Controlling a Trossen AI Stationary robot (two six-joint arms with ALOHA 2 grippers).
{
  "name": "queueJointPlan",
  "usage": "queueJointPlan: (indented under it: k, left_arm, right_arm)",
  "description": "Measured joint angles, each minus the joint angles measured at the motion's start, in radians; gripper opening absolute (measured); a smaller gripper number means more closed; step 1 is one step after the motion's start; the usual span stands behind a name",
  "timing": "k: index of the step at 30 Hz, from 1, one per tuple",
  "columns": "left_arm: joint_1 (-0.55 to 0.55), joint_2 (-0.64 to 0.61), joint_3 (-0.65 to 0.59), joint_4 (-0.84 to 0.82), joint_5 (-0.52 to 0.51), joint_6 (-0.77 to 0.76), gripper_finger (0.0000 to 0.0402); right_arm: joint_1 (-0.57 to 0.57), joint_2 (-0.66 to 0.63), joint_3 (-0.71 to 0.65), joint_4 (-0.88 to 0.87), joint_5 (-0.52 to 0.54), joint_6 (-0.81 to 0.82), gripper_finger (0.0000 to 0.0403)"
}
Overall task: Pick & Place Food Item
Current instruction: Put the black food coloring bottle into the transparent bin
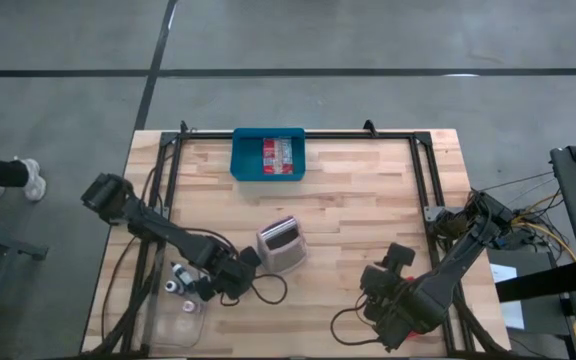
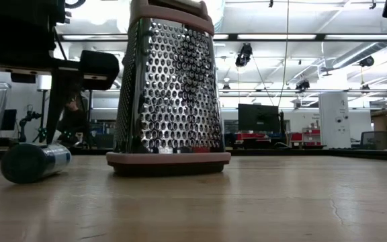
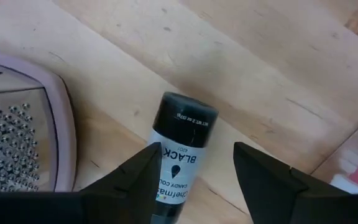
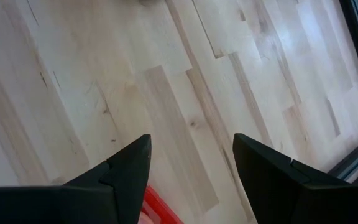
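two dark arms reach over the pale wooden tabletop (image 1: 368, 200). the left pincer (image 3: 194, 180) hangs low with its fingers spread wide on either side of a small cylindrical bottle with a black cap and a white label (image 3: 179, 158), which lies on its side just beside the pink-rimmed steel box grater (image 1: 281, 244); the fingers grip nothing. the right pincer (image 4: 191, 165) hovers over bare planks near the tabletop's front right, fingers wide apart and holding nothing. a blue rectangular tray (image 1: 243, 160) with red packets sits at the far edge, well apart from both.
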Motion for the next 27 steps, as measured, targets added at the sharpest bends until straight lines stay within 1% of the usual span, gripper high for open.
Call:
queueJointPlan:
  k: [9,15,21,27]
  left_arm:
    - [0.006,0.023,0.030,0.008,-0.064,0.060,0.0207]
    - [0.012,0.022,0.028,0.005,-0.062,0.062,0.0207]
    - [0.015,0.020,0.019,-0.007,-0.015,0.065,0.0207]
    - [0.017,0.020,0.013,0.016,-0.021,0.080,0.0207]
  right_arm:
    - [0.000,0.000,0.000,-0.001,-0.007,-0.002,0.0224]
    - [0.000,0.000,0.002,-0.001,-0.008,-0.002,0.0224]
    - [0.000,0.000,0.006,-0.001,-0.010,-0.002,0.0224]
    - [0.000,0.000,0.008,-0.002,-0.012,-0.001,0.0224]
